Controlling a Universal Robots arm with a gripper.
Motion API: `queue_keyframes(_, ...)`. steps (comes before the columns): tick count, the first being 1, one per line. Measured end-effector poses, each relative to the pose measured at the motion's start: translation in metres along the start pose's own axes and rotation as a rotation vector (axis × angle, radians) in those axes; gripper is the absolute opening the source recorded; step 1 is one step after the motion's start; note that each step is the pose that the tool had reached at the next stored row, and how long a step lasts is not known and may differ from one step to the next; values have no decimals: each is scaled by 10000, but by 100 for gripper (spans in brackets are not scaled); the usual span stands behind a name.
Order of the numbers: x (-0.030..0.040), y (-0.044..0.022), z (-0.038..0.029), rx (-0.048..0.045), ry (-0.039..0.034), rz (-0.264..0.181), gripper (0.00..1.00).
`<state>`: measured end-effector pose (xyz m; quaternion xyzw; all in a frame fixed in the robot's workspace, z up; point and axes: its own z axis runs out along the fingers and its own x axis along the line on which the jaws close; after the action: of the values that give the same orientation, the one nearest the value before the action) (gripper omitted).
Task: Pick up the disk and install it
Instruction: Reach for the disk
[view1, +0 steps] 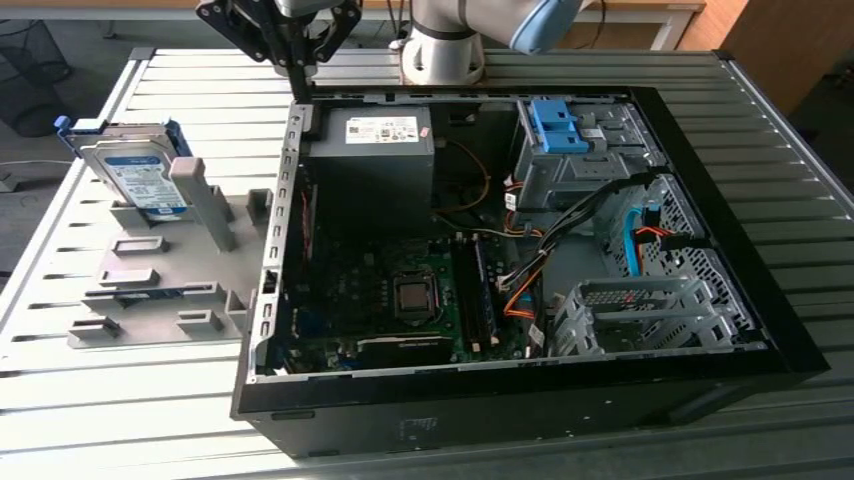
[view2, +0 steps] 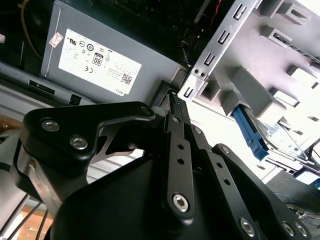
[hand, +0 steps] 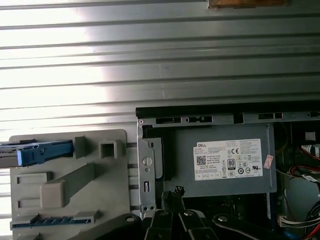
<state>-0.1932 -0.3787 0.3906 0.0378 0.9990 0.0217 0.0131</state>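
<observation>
1. The gripper (view1: 302, 90) hangs in the upper left of the exterior view, above the back corner of the open computer case (view1: 747, 300) and near the power supply (view1: 374, 150). Its fingers are pressed together and hold nothing.
2. The disk (view1: 134, 178) stands on edge in the grey holder (view1: 200, 200) at the exterior view's left, well apart from the gripper.
</observation>
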Motion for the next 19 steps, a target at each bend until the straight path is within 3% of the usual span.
queue_keyframes(19, 192, -5, 3, 0, 1, 0, 11)
